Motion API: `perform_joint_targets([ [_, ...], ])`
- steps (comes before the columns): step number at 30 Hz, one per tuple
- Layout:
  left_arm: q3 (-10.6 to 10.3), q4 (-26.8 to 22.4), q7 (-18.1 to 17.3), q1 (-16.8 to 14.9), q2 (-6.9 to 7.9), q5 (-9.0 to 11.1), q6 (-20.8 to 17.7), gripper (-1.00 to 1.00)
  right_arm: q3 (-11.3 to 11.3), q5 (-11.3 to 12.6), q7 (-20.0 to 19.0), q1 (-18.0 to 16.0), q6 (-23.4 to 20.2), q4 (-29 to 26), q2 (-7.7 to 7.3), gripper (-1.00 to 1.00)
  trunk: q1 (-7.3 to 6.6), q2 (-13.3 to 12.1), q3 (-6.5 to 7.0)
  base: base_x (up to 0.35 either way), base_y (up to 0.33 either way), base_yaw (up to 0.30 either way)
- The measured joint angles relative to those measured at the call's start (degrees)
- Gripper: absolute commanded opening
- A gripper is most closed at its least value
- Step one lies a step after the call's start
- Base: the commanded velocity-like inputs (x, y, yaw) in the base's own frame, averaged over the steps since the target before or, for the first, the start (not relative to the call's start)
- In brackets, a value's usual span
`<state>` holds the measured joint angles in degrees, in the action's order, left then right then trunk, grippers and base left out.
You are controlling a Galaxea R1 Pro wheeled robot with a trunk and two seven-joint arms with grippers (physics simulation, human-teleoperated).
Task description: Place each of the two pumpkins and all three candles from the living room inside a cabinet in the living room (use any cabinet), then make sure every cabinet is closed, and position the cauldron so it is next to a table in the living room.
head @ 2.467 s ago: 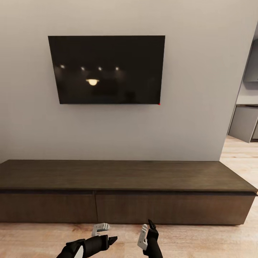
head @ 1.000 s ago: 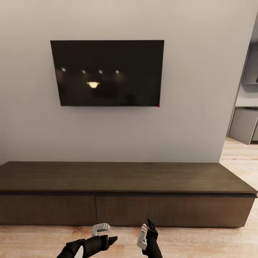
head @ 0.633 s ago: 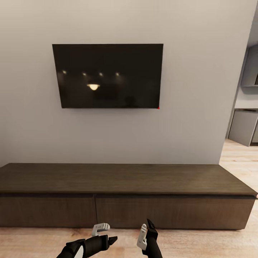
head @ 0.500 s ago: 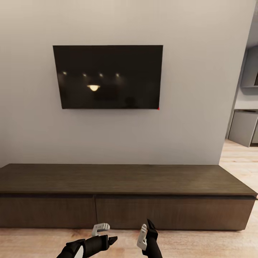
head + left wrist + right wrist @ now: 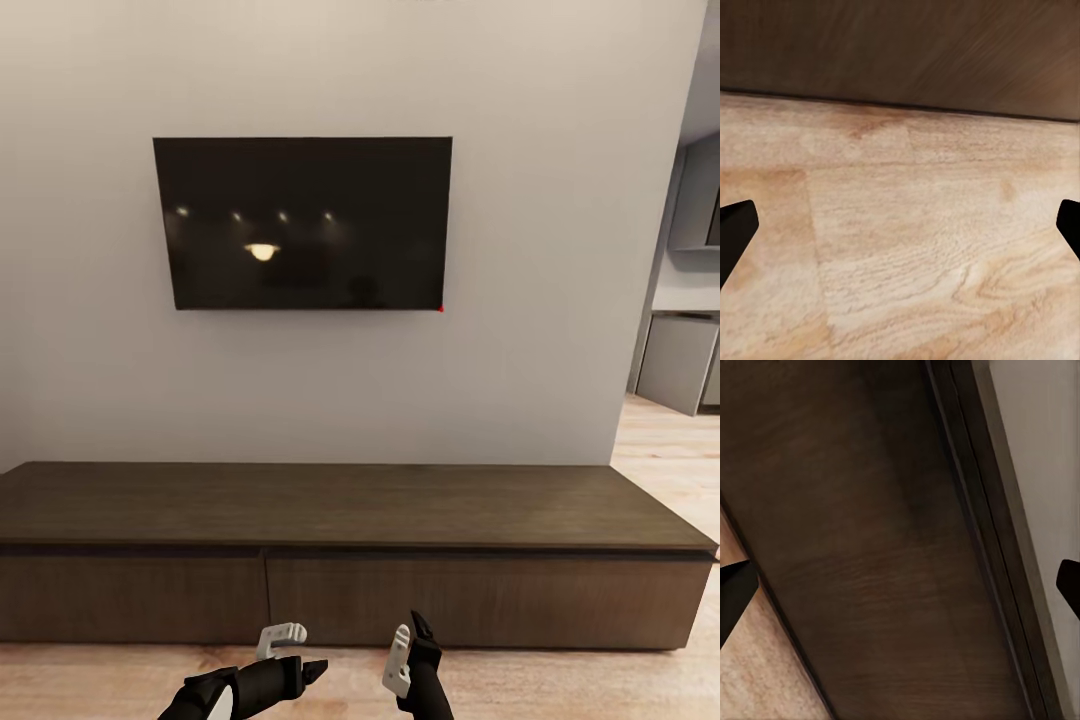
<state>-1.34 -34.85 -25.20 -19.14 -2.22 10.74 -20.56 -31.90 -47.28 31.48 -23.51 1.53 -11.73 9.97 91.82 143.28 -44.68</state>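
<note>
The long, low dark-brown cabinet (image 5: 350, 505) stands against the wall ahead of me, with both wide drawer fronts flush and shut. Low in the head view, my left gripper (image 5: 297, 652) and right gripper (image 5: 410, 645) hover open and empty over the floor, just short of the cabinet. Seen from the left wrist, the left gripper (image 5: 900, 225) spreads over floor planks at the cabinet's base (image 5: 900, 52). In the right wrist view, the right gripper (image 5: 900, 581) faces the cabinet's brown front (image 5: 870, 547). The pumpkins, candles, cauldron and table are out of view.
A black TV (image 5: 303, 222) hangs on the grey wall above the cabinet. Light wood floor (image 5: 560, 685) runs in front of me and past the cabinet's right end, toward an opening with grey kitchen units (image 5: 675, 360).
The whole head view has shifted: the TV and cabinet sit lower, the TV a little smaller, so the camera has tilted up. Both grippers keep the same open pose.
</note>
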Motion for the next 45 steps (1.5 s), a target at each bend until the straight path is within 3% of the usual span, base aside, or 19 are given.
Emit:
perform_joint_targets([
  [16, 0.0, 0.0, 0.0, 0.0, 0.00, 0.0, 0.0, 1.00, -0.1, 0.0, 0.1, 0.0, -0.4, 0.2, 0.00, 1.00, 0.00, 0.0, 0.06, 0.000, 0.000, 0.000],
  [26, 0.0, 0.0, 0.0, 0.0, 0.00, 0.0, 0.0, 1.00, 0.0, -0.1, 0.6, 0.0, -5.9, 0.7, 0.01, 1.00, 0.00, 0.0, 0.06, 0.000, 0.000, 0.000],
  [30, 0.0, 0.0, 0.0, 0.0, 0.00, 0.0, 0.0, 1.00, -0.1, -0.3, 2.8, 0.0, -8.6, 0.8, 0.01, 1.00, 0.00, 0.0, 0.06, 0.000, 0.000, 0.000],
  [45, 0.0, 0.0, 0.0, 0.0, 0.00, 0.0, 0.0, 1.00, -0.2, -0.4, 4.6, 0.0, -9.1, 1.2, 0.01, 1.00, 0.00, 0.0, 0.06, 0.000, 0.000, 0.000],
])
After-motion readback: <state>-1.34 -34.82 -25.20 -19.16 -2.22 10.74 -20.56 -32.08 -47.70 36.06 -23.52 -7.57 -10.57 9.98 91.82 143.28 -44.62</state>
